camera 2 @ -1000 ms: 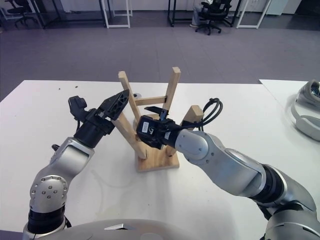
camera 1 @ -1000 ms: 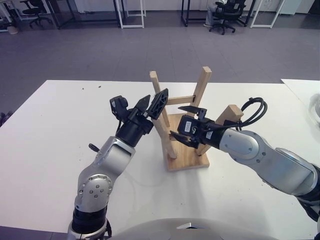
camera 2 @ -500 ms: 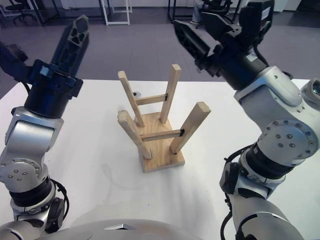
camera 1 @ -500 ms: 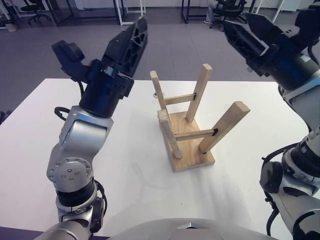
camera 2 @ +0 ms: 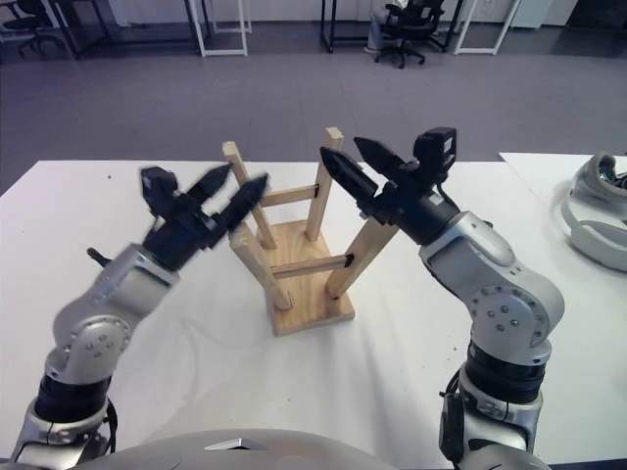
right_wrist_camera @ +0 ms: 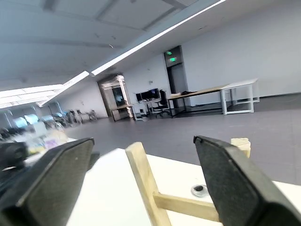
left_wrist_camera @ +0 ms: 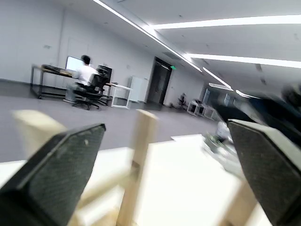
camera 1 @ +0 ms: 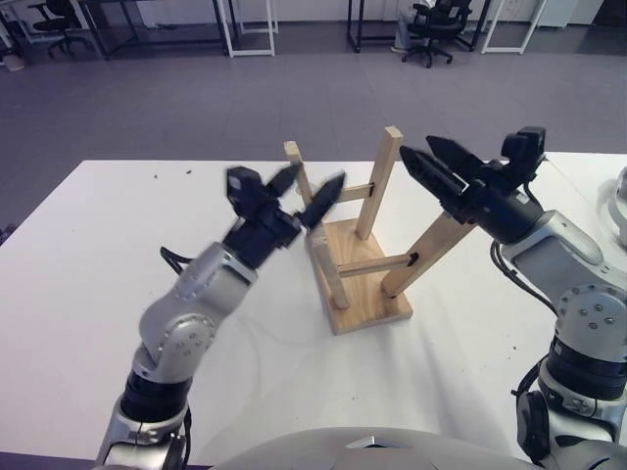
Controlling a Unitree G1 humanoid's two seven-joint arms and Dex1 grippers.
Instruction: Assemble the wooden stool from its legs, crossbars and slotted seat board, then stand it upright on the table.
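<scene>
Stool (camera 1: 372,262): resting inverted on its seat board (camera 1: 370,302) mid-tabletop (camera 1: 88,264), legs (camera 1: 388,181) pointing up. My left gripper (camera 1: 315,182) and right gripper (camera 1: 421,151): both spread wide, empty, dropping back from their raised pose to flank the legs. I am judging assembly done, with only the flip upright remaining.

No lettering can be read from where I stand. The nearest thing to it is a small green lit sign (right_wrist_camera: 172,59) above a tall dark doorway (right_wrist_camera: 175,79) in the room's far wall. It is a glowing patch, and its characters are too small to make out.
</scene>
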